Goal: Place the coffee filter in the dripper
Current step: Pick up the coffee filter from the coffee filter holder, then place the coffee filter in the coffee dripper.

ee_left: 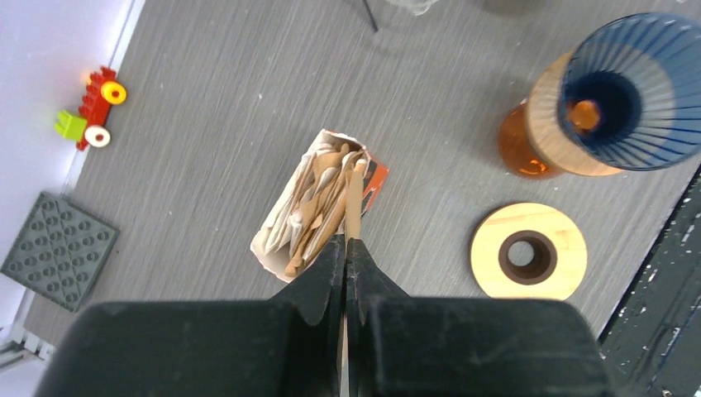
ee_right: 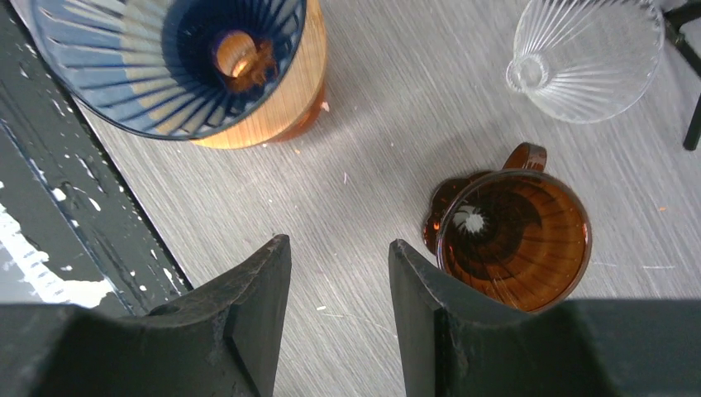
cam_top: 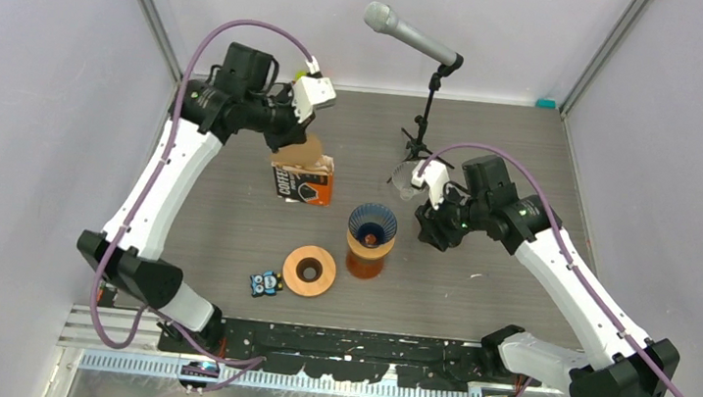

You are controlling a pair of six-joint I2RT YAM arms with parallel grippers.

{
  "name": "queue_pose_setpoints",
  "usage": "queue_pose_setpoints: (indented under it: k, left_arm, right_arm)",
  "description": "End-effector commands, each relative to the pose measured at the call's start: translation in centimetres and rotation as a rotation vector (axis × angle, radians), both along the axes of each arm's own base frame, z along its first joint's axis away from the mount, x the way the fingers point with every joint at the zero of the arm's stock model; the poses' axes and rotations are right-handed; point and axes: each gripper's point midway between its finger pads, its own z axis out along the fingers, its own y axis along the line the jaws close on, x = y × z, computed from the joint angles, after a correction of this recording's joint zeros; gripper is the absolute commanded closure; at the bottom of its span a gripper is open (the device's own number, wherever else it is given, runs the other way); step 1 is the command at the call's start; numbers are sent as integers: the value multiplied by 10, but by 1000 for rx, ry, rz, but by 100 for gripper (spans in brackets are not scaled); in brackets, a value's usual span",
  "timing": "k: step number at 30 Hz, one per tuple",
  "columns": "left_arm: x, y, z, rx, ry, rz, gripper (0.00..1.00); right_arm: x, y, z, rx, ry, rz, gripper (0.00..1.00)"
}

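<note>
My left gripper [cam_top: 295,135] [ee_left: 347,241] is shut on a brown paper coffee filter [cam_top: 306,151], seen edge-on in the left wrist view [ee_left: 355,194]. It holds the filter just above the open filter box [cam_top: 302,184] [ee_left: 314,207], which holds several more filters. The dark blue ribbed dripper [cam_top: 372,224] [ee_left: 622,89] [ee_right: 157,58] sits on an amber glass server with a wooden collar, right of the box and empty. My right gripper [cam_top: 436,223] [ee_right: 339,252] is open and empty, well above the table, right of the blue dripper.
An amber glass dripper [ee_right: 512,241] stands beside my right fingers. A clear glass dripper [cam_top: 405,179] [ee_right: 588,55] lies by the microphone stand [cam_top: 423,117]. A wooden ring [cam_top: 308,271] [ee_left: 529,251] and a small toy [cam_top: 266,284] sit near the front. A Lego toy [ee_left: 92,107] and a grey baseplate [ee_left: 58,248] are at the left.
</note>
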Motion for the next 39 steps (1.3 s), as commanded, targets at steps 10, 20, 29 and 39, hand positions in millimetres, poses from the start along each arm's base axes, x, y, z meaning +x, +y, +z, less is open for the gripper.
queue_pose_setpoints:
  k: [10,20,29,39]
  left_arm:
    - [-85,-38,77,-359,-52,-279,100]
    - [-136,-79,95,-569,93,-474,100]
    - [-147,-103,83,-622,180,-503,100]
    - [-139,-109,77,-684,242,-426,100]
  right_arm:
    - [-3,49,123,319,-89,132,46]
    - [-22,77,168,508,-73,298,49]
    - [-33,73,166,540,-91,291,61]
    - [-41,64,161,595,-71,286,62]
